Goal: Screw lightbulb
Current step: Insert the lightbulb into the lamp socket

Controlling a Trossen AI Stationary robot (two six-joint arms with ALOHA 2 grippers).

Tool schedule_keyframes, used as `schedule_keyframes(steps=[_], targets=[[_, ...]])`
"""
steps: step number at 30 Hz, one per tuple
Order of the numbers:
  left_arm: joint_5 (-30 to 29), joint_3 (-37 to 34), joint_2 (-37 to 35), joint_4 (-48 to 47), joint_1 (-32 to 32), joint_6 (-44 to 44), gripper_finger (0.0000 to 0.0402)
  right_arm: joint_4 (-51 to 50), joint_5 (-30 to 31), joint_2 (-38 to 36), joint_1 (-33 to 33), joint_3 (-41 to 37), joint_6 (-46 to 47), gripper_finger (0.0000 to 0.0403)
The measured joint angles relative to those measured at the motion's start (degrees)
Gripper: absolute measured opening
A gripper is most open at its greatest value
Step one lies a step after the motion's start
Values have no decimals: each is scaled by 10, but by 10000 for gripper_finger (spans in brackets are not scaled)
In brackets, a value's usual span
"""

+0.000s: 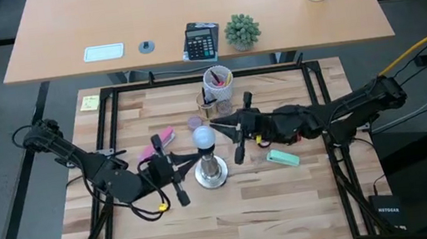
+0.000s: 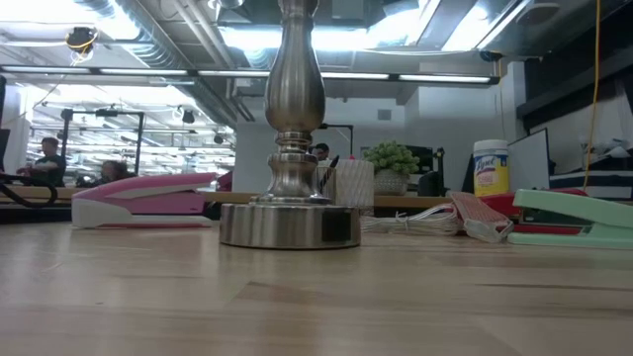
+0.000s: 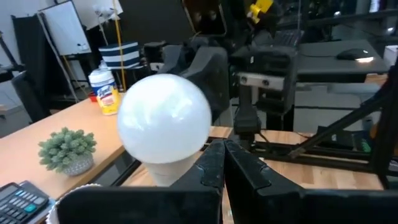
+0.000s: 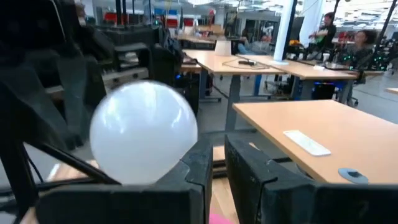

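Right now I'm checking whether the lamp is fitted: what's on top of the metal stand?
The lightbulb sits on top of the metal stand, with the right gripper beside it. Its screw base is hidden, so how far it is threaded cannot be seen.

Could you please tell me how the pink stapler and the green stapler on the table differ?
The pink stapler lies left of the metal lamp stand, near the left gripper; the mint green stapler lies right of the stand, below the right arm. In the low view the pink stapler shows whole, while the green stapler is cut by the picture's edge. Both rest flat on the wooden table.
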Motion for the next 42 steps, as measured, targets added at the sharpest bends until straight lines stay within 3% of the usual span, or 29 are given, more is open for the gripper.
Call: schedule_keyframes(steps=[17,42], targets=[[-72,0,0,-12,-3,11,1,8,-27,1,1,0,5,48],[-108,0,0,-12,-3,10,1,0,-20,1,16,0,25,48]])
